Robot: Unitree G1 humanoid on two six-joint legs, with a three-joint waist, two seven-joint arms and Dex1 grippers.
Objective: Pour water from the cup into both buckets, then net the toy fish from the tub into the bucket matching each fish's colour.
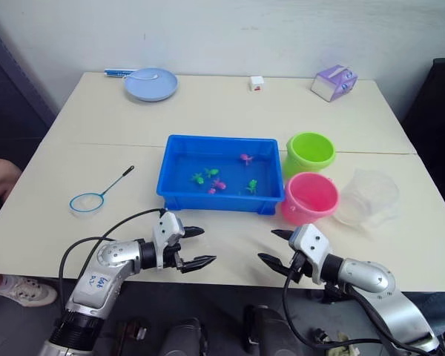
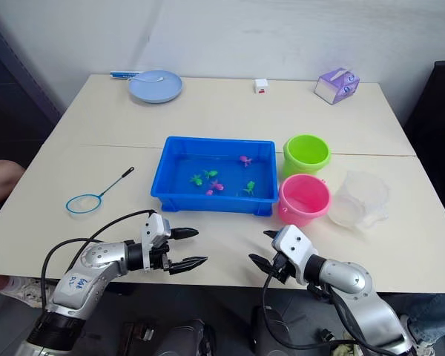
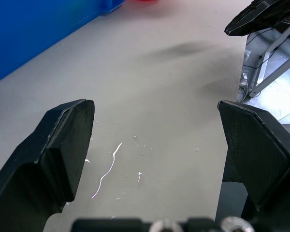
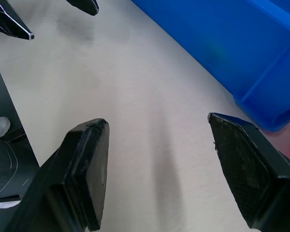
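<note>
The blue tub sits mid-table with several tiny green and pink toy fish in water. Right of it stand the green bucket and, nearer me, the pink bucket. The clear cup rests right of the pink bucket. The net lies flat on the table left of the tub, its dark handle pointing toward the tub. My left gripper hovers open over the near table edge in front of the tub. My right gripper is open too, in front of the pink bucket. Neither holds anything.
A pale blue plate with a spoon sits at the far left, a blue pen behind it. A small white cube and a purple-white carton lie along the far edge. A person's foot in a shoe is on the floor, left.
</note>
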